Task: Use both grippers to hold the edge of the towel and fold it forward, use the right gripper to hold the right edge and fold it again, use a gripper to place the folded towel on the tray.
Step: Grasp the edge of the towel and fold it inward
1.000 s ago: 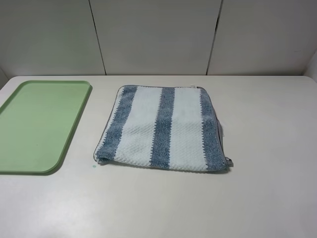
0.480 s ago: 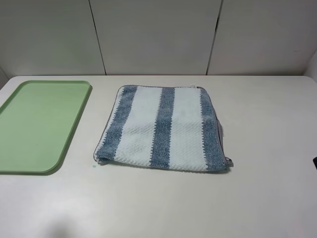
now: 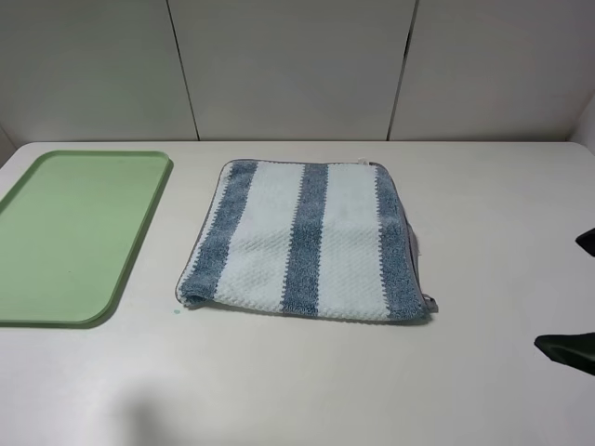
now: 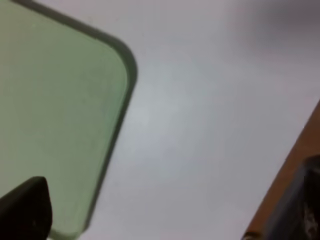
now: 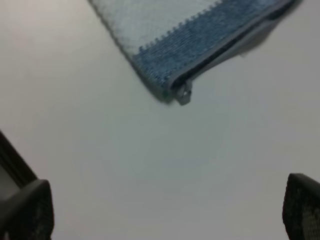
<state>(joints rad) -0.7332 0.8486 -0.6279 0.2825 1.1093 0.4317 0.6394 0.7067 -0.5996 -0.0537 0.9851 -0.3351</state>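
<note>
Exterior high view has the towel (image 3: 307, 240) lying flat near the middle of the surface (image 3: 307, 381), stripes running away from the robot. The tray (image 3: 74, 232) sits apart from it on the left, with bare surface between them. Only the black tips of the right gripper (image 3: 560, 295) show, at the right margin and well clear of the cloth. Its jaws are spread wide and hold nothing.

The right wrist view looks down between those jaws at the towel's near right corner, where the loop tag (image 5: 183, 95) pokes out beyond the hem (image 5: 225, 50). The left gripper (image 4: 165, 205) is out of the high view. Its own camera shows it over a rounded corner of the tray and bare surface, jaws likewise wide apart and empty. No cloth shows in that picture, so it appears to be well off the towel.

No folding looks to have begun, and the main risk is an uneven pickup. The hem at that corner seems to show stacked layers, so a shallow pinch could catch only the top one. With the left arm farther off, the two grasps may land at different depths along the edge, and the fold would skew. Jaws pressed down onto thin cloth could also bunch it or drag it across the smooth surface.
</note>
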